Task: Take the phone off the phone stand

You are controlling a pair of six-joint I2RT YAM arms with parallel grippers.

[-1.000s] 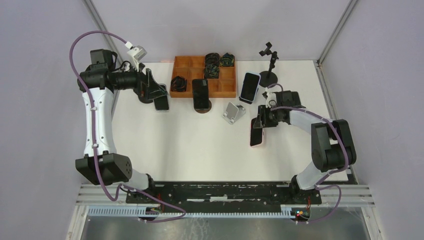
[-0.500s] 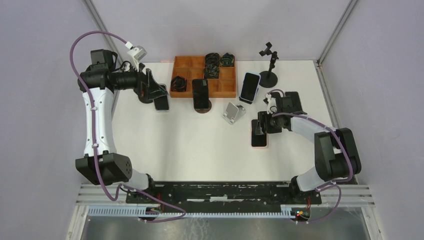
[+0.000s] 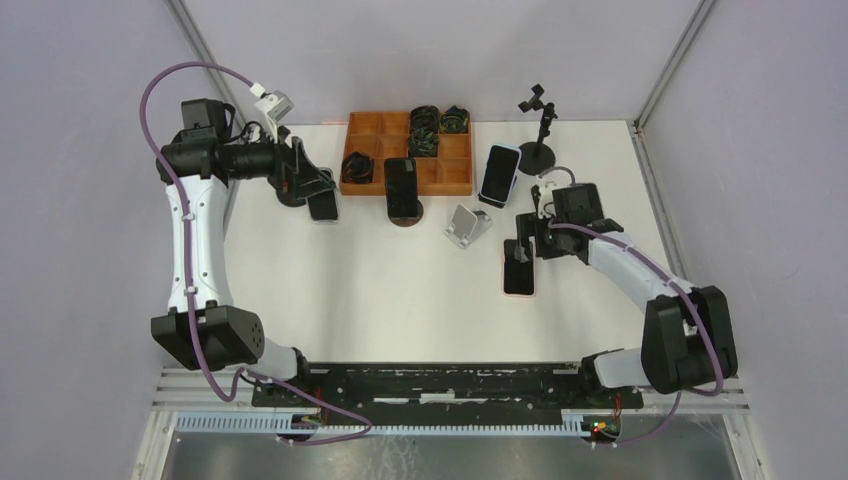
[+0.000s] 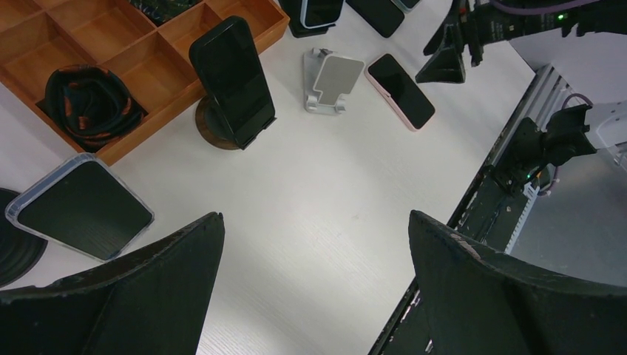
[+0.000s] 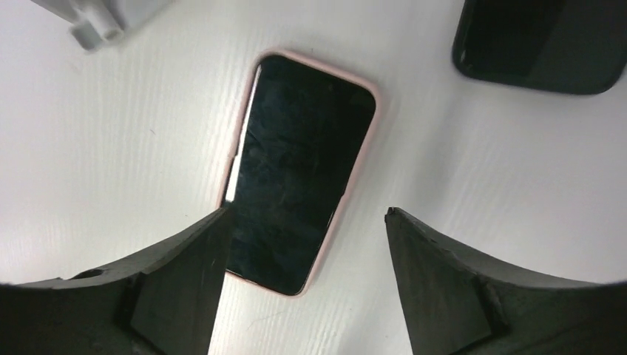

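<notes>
My right claw hung with its jaws spread, gripping nothing. The pink-cased phone lay flat and screen up on the white table right beneath it, off the silver stand, which sat just beyond that claw to its left. My left claw gaped wide above the table, holding nothing, with a clear-cased phone lying almost right beneath it.
</notes>
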